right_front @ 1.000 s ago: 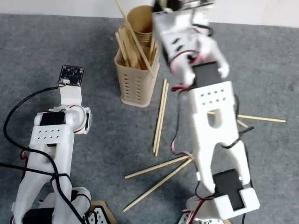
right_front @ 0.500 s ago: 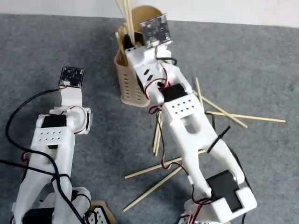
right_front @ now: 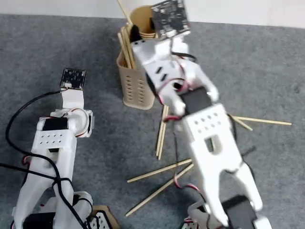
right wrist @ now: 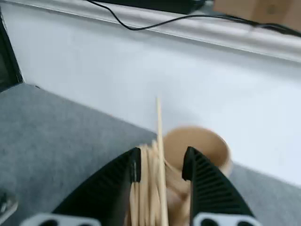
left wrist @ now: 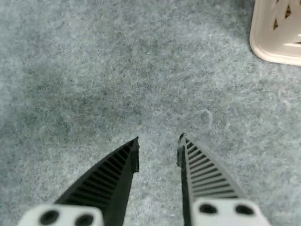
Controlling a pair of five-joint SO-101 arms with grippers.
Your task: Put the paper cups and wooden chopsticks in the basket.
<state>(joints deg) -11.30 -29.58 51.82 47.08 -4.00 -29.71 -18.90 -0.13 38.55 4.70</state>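
1. Grey felt-like matting [right_front: 267, 62] covers the table. Behind it we see a white wall [right wrist: 94, 61] with a dark cable [right wrist: 155, 21] running along its upper ledge.
2. We note the basket [right_front: 136, 88] standing upright at the far middle of the table. It is cream plastic with rounded corners and rows of small slots in its walls.
3. The paper cups [right_front: 143, 21] are tan and nested one inside another. They stand in the far part of the basket with their open mouth up.
4. A bundle of wooden chopsticks [right_front: 125, 45], thin and pale, leans inside the basket beside the cups. One stick pokes well above the rest.
5. Loose chopsticks lie flat on the matting:
   - a close pair [right_front: 162, 131] lies just in front of the basket, pointing toward it;
   - two longer ones [right_front: 159, 181] lie slanted and nearer to us, almost parallel;
   - more sticks lie to the right, partly under the right arm [right_front: 205, 133].
6. The right gripper [right wrist: 161, 165] hangs over the basket's mouth. Its jaws stand moderately apart and we record nothing clamped. The bundle and the tall stick show through the gap, with the cup rim just beyond.
7. The left arm [right_front: 57, 138] sits well left of the basket. The left gripper [left wrist: 159, 150] points down at bare matting, its jaws parted and holding nothing. A corner of the basket lies off to one side of it.
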